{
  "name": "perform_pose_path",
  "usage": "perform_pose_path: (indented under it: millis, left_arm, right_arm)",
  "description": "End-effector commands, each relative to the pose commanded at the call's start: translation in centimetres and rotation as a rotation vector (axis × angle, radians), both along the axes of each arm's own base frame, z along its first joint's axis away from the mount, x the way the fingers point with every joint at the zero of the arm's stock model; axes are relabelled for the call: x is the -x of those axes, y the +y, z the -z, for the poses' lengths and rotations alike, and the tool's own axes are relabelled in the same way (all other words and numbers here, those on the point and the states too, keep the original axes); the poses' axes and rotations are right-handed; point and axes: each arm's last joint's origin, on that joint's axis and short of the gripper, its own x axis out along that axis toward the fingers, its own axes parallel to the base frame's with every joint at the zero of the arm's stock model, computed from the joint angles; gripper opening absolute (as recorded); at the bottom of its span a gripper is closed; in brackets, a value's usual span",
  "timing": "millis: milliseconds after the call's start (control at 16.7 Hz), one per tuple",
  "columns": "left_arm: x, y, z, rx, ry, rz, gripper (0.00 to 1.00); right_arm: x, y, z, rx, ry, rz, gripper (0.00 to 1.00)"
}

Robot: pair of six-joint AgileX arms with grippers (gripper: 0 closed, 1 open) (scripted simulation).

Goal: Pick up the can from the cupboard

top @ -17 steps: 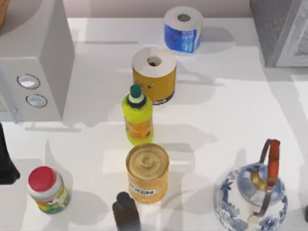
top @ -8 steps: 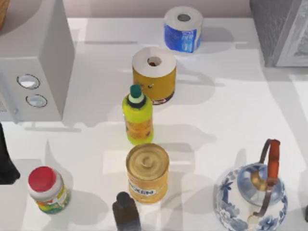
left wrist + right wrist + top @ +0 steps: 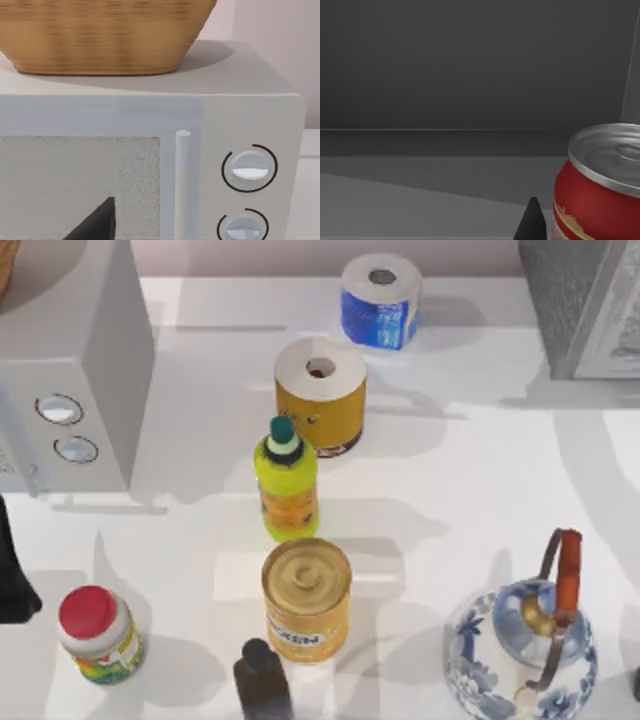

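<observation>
Right wrist view: one dark fingertip (image 3: 532, 220) just beside the can (image 3: 600, 185), contact uncertain; jaw opening cannot be told. Can upright, long axis vertical, silvery top up, on the grey shelf inside the cupboard (image 3: 585, 305) at the top view's upper right. Left arm (image 3: 12, 570) parked at left edge, facing the pale grey box (image 3: 70, 370) with a basket (image 3: 100, 35) on top.

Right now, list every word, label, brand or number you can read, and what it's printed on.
None reads clearly.
Big yellow tin with ridged golden lid: dark lettering on a white band, upside down, too blurred.
Red-lidded jar: colourful label, illegible.
Yellow-green bottle: orange label, illegible.
Small red can: gold marking, not readable.
Blue-wrapped paper roll: no legible text.
</observation>
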Motion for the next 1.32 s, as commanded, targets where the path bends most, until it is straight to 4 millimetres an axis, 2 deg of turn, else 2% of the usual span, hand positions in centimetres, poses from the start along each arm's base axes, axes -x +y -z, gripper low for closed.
perform_pose_path:
  millis: [120,180,480,600,780,960,1080,1200,1320]
  left_arm:
    - [0.0,0.0,0.0,0.000,0.000,0.000,1.00]
    - [0.0,0.0,0.0,0.000,0.000,0.000,1.00]
    - [0.0,0.0,0.0,0.000,0.000,0.000,1.00]
    - [0.0,0.0,0.0,0.000,0.000,0.000,1.00]
    - [0.0,0.0,0.0,0.000,0.000,0.000,1.00]
    - [0.0,0.0,0.0,0.000,0.000,0.000,1.00]
    - [0.0,0.0,0.0,0.000,0.000,0.000,1.00]
    - [0.0,0.0,0.0,0.000,0.000,0.000,1.00]
    - [0.0,0.0,0.0,0.000,0.000,0.000,1.00]
  right_arm:
    - [2.1,-0.3,-0.3,-0.001,-0.004,0.000,0.00]
    - [2.5,-0.3,-0.4,-0.002,-0.005,0.000,0.00]
    - [2.4,-0.4,-0.2,-0.003,-0.005,0.003,0.00]
    - [2.9,-0.7,0.4,-0.004,-0.011,0.006,0.00]
    - [3.9,-1.3,2.5,-0.005,-0.018,0.007,0.00]
    - [5.1,-2.0,5.8,-0.005,-0.024,0.004,0.00]
    - [5.8,-2.4,9.1,-0.003,-0.016,0.001,0.00]
    - [6.1,-2.8,13.4,0.001,0.008,-0.001,0.00]
    - [6.3,-3.2,18.6,0.004,0.039,-0.003,0.00]
